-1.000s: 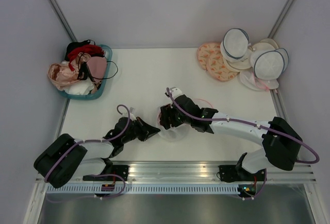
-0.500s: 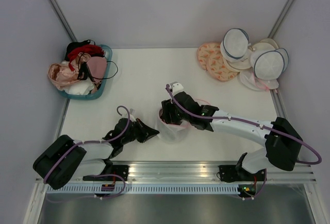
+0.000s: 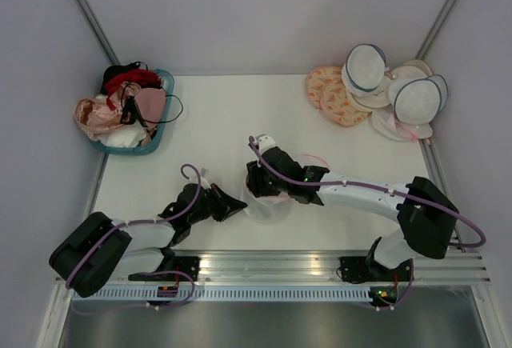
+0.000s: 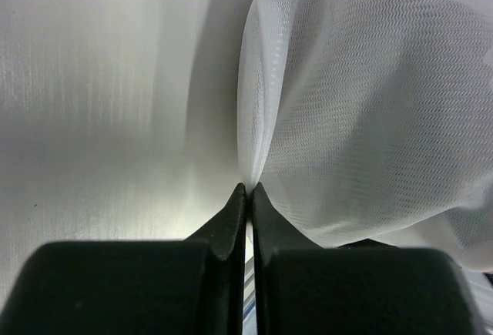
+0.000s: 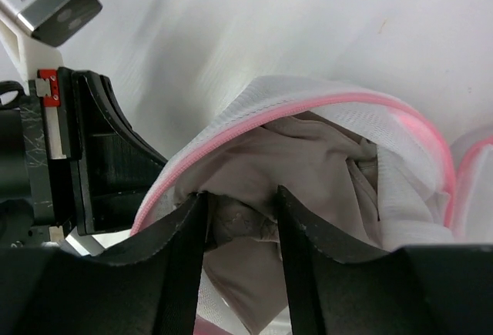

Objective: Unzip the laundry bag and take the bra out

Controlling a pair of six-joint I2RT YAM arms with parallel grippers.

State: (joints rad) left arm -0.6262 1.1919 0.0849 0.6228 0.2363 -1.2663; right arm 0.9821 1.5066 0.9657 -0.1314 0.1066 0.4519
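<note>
Bra (image 5: 308, 158) fold lies inside open bag, between right gripper (image 5: 240, 195) jaws, apart, pinch not sure | left gripper (image 4: 248, 190) jaws together on laundry bag (image 4: 362, 104) mesh, near-centre of table (image 3: 216, 116) | risk: right catches mesh too, bag lifts with bra; or thin fold slips.

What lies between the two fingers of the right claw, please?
A bunched fold of the bra, inside the unzipped laundry bag; the right wrist view shows it.

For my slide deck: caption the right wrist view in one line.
Right pincer reaches into the unzipped laundry bag, jaws straddling a fold of the taupe bra.
</note>
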